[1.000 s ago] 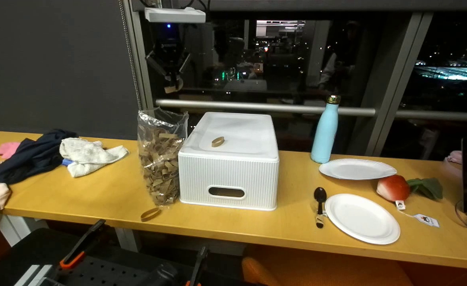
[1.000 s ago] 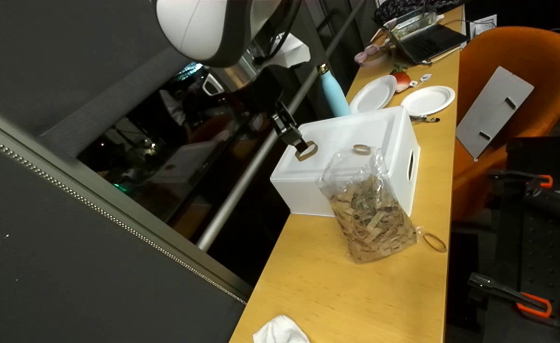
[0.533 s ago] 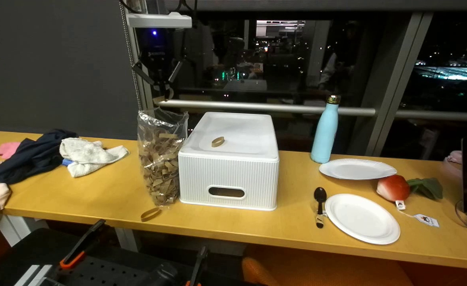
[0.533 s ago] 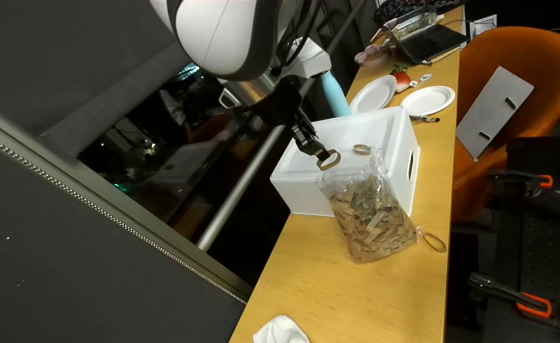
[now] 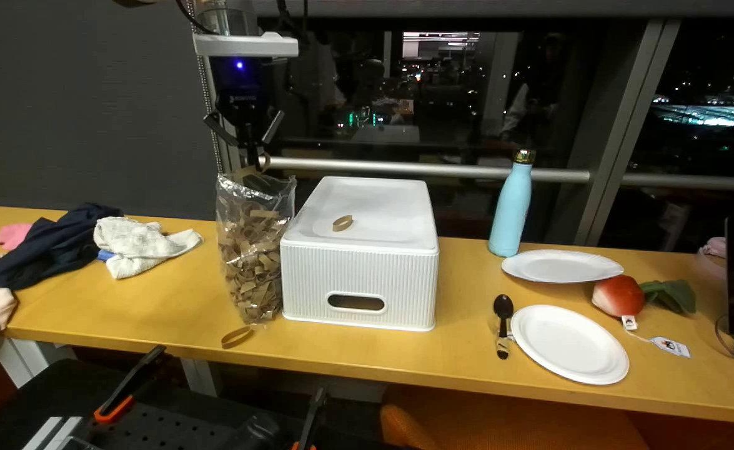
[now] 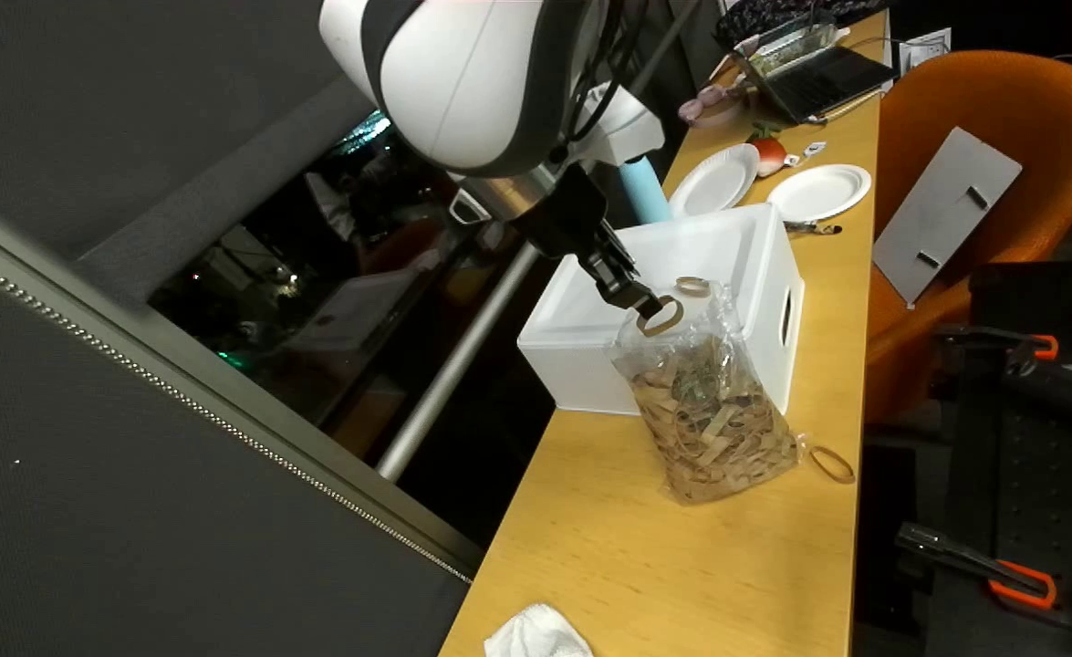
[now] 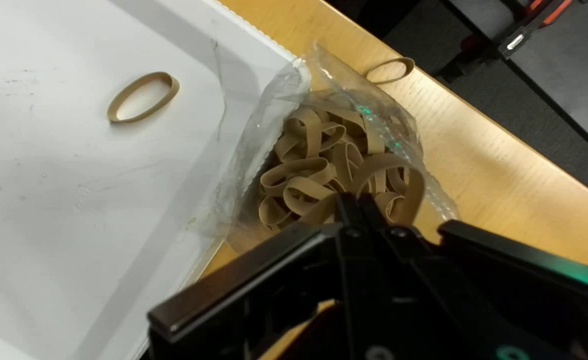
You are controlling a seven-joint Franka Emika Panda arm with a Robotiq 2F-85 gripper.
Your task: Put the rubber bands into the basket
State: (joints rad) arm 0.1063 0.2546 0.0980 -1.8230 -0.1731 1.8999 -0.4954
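The basket is a tall clear plastic bag (image 5: pixel 248 265) full of tan rubber bands, standing against the white box; it also shows in an exterior view (image 6: pixel 718 429) and in the wrist view (image 7: pixel 396 132). My gripper (image 5: pixel 254 164) is shut on a rubber band (image 6: pixel 674 321), just above the bag's open top. In the wrist view the fingertips (image 7: pixel 356 200) pinch this band (image 7: pixel 415 192), with bagged bands (image 7: pixel 304 170) beyond. A loose rubber band (image 7: pixel 167 100) lies on the box lid. Another (image 5: pixel 237 337) lies on the table by the bag's foot.
The ribbed white box (image 5: pixel 359 281) touches the bag's side. A metal rail (image 5: pixel 404 167) and window run behind. Cloths (image 5: pixel 142 240) lie to one side. A blue bottle (image 5: pixel 510 206), white plates (image 5: pixel 570 344), a spoon (image 5: pixel 502 325) and a red toy vegetable (image 5: pixel 616 297) are beyond the box.
My gripper has moved down and across, from above the rear of the white box to just over the bag's mouth, still holding the rubber band. The bag and loose bands have not moved.
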